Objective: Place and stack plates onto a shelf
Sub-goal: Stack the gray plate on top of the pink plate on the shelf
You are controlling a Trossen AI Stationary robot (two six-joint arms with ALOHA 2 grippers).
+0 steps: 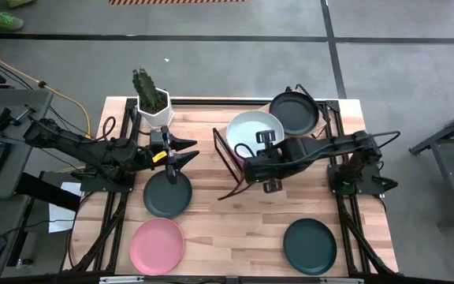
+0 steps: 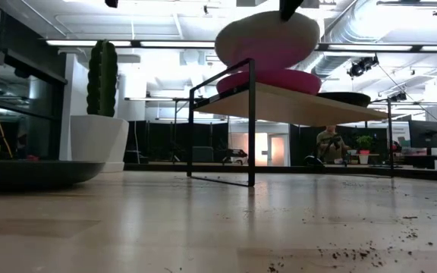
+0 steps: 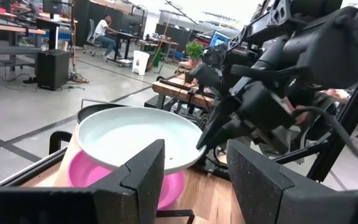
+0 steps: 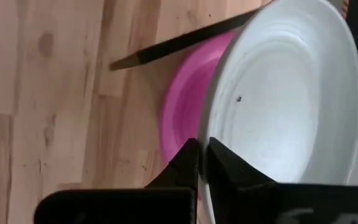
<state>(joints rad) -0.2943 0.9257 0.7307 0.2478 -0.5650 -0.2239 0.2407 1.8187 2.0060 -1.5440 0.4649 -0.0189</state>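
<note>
The pale mint-white plate [image 1: 254, 128] is tilted over the magenta plate [image 2: 279, 80], which lies on the shelf [image 2: 294, 102]. My right gripper [image 1: 251, 160] is shut on the white plate's near rim. A dark plate [image 1: 294, 112] sits on the far right part of the shelf. On the table lie another dark plate [image 1: 168, 194], a light pink plate [image 1: 156, 245] and a third dark plate [image 1: 310, 245]. My left gripper [image 1: 187, 154] is open and hovers above the dark plate near the table's left, facing the shelf. My right gripper pinches the white plate's rim [image 4: 219, 134] between its two fingers [image 4: 185, 163], on the plate's near side. The plate is tilted [image 2: 268, 38] above the magenta plate [image 4: 182, 112]. Whether its lower edge rests on the magenta plate, I cannot tell.
A white faceted pot with a cactus [image 1: 152, 104] stands at the far left, close to my left arm. The shelf's black wire frame [image 1: 225, 158] sticks out toward the table's middle. Bare wood [image 1: 235, 237] lies between the near plates.
</note>
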